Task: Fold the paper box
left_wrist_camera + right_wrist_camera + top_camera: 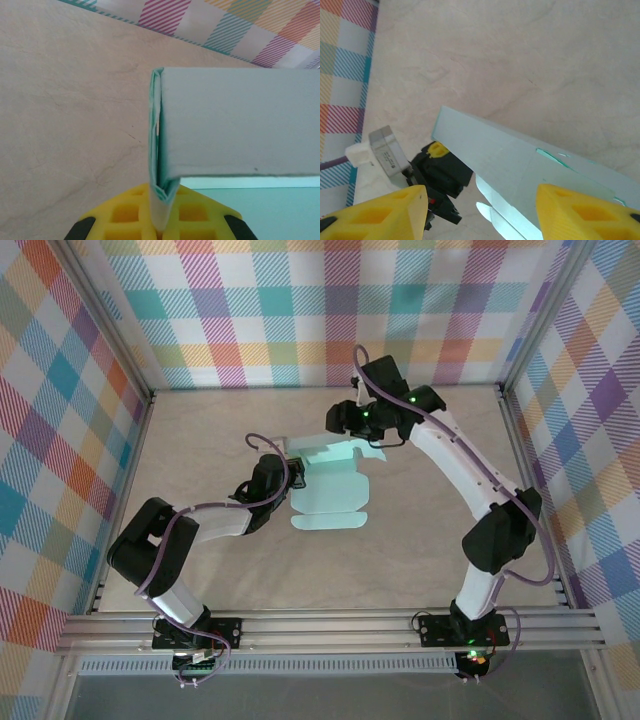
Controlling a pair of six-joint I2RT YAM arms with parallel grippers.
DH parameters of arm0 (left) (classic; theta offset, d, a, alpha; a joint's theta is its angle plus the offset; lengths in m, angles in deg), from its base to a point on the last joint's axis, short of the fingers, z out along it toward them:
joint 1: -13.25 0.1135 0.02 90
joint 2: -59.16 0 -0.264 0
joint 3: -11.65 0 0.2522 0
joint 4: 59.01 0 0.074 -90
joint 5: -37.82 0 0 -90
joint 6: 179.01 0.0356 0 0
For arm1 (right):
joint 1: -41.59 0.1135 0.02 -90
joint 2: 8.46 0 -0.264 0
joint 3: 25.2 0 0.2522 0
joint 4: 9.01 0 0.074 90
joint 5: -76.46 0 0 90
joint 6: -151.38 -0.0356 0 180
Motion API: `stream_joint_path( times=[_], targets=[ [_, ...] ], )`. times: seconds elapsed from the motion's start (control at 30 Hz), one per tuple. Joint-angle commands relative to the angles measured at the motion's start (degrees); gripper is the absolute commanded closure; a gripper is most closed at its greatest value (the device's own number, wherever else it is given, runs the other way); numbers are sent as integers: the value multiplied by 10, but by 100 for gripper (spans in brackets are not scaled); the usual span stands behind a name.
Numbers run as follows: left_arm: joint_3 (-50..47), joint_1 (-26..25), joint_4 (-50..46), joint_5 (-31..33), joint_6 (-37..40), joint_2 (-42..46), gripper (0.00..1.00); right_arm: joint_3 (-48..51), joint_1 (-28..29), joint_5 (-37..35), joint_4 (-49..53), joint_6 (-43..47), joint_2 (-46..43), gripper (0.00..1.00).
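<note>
The paper box (pixel 330 502) lies near the middle of the table (pixel 200 440), partly folded, with one panel raised. The left gripper (pixel 293 472) sits at the box's 9 o'clock edge, clenched on a doubled-over side wall. The left wrist view shows that fold pinched between its yellow fingers (pixel 125 215). The right gripper (pixel 352 438) hovers at the box's 12 o'clock, jaws spread and grasping nothing, the raised panel's edge beyond and below their tips.

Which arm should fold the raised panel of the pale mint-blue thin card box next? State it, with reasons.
Right, probably. The right gripper stands open over the raised panel of the pale mint-blue thin card box, free to act. The left gripper is shut on the box's folded edge, anchoring it.
</note>
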Motion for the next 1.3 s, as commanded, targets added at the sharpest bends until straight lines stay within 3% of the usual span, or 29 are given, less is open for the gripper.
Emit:
stream_joint_path(
  times=[0.0,0.23,0.5,0.73,0.93,1.27],
  targets=[
    [14,4,7,8,-16,7,100,18,3,0,9,-13,-3,44],
    [15,4,13,-3,-30,-5,100,37,3,27,-12,-45,9,52],
    [15,4,9,0,-29,-3,100,53,4,14,-3,-47,3,52],
    [19,4,5,-1,-29,-9,100,84,5,-29,-23,-44,-65,41],
    [23,4,1,-4,-29,-13,100,161,5,-18,-75,-68,-124,29],
    [16,4,4,-21,-26,-6,100,176,-26,-20,-86,-65,-127,26]
  ],
)
